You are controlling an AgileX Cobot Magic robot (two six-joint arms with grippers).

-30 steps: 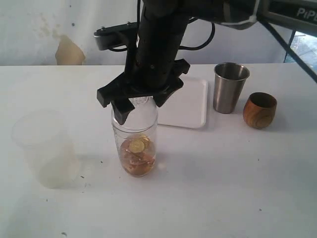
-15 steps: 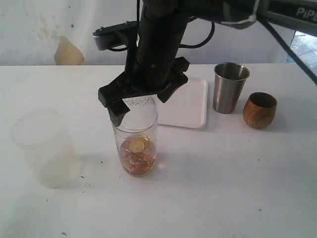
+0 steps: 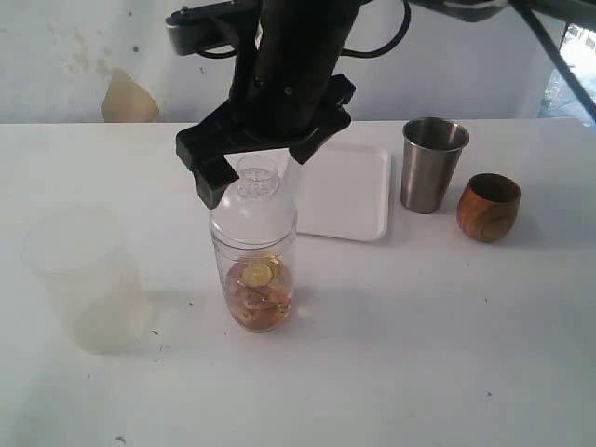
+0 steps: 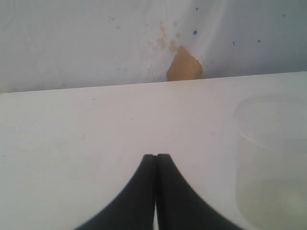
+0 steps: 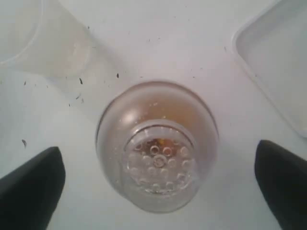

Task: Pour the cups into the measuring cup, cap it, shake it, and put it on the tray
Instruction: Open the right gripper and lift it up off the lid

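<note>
Exterior view: capped measuring cup [image 3: 253,244] holds brown bits [image 3: 258,296] at btm.

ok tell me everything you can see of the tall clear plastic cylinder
The tall clear plastic cylinder stands upright on the white table. Brown and golden pieces fill its bottom. A clear dome lid with a perforated round neck caps it. The open black right gripper hangs just above, fingers clear of it.

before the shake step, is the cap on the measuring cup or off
On. The cap sits atop the upright measuring cup; the open right pincer hovers above it.
</note>
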